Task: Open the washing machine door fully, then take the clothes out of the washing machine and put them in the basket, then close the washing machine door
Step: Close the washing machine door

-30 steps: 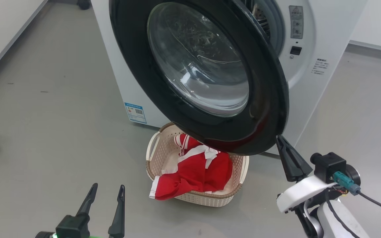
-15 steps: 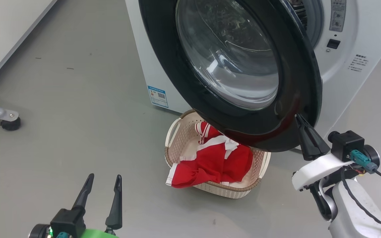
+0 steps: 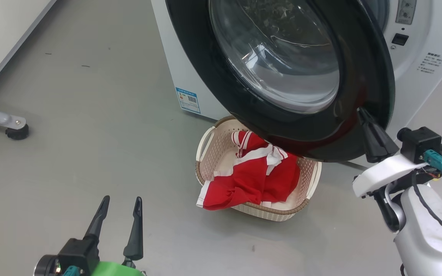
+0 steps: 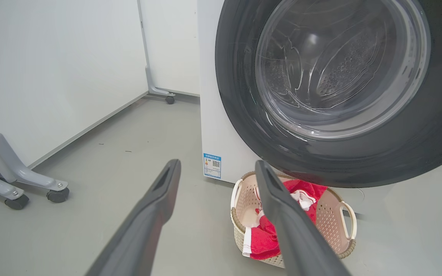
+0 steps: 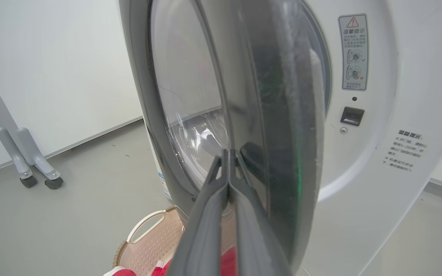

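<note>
1. Right gripper [image 3: 361,113]: fingers pressed together, tips at the black rim of the washing machine door [image 3: 363,69] (its lower edge).
2. Left gripper [image 3: 122,199]: fingers apart, empty; the clothes [image 3: 255,176] lie in the basket [image 3: 201,174] ahead, to its right.

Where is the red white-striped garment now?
Head view, centre: the red white-striped garment lies in the cream perforated basket, beneath the black-rimmed round glass door.

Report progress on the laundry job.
Done: the red garment lies in the basket, one corner over its rim. In hand: the shut right gripper sits at the rim of the open washing machine door. Left: swinging that door shut. The left gripper hangs open.
</note>
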Available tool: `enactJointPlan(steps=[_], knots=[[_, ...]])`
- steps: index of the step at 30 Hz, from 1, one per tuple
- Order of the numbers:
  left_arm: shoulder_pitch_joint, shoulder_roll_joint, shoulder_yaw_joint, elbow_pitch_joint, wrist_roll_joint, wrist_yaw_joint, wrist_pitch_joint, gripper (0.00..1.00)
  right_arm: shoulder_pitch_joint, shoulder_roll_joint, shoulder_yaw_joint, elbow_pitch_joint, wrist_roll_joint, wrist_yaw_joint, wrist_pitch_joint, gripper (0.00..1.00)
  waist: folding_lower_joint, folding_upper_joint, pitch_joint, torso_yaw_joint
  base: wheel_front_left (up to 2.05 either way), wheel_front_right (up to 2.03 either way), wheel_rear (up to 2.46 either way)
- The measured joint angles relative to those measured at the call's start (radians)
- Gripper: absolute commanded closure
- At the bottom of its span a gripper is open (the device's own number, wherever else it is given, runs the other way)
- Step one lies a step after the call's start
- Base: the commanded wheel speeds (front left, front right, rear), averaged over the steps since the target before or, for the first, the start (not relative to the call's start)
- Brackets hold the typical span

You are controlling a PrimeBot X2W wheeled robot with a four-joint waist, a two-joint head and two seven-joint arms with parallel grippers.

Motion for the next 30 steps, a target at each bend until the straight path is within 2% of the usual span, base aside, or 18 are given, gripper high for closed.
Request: enactJointPlan(steps=[17,30], knots=[[-0.043,-0.013,-0.027,0.006,-0.013,-0.016,-0.02,0.0,-0.185,-0.096,-0.075,0.071,0.0,-0.01,0.022,1.0,0.0,0.0,0.07,0.02,0.0,0.0,0.0],[-0.084,-0.028,-0.041,0.011,-0.026,-0.025,-0.035,0.0,-0.368,-0.153,-0.084,0.126,-0.013,-0.009,0.058,1.0,0.0,0.0,0.149,0.043,0.0,0.0,0.0]])
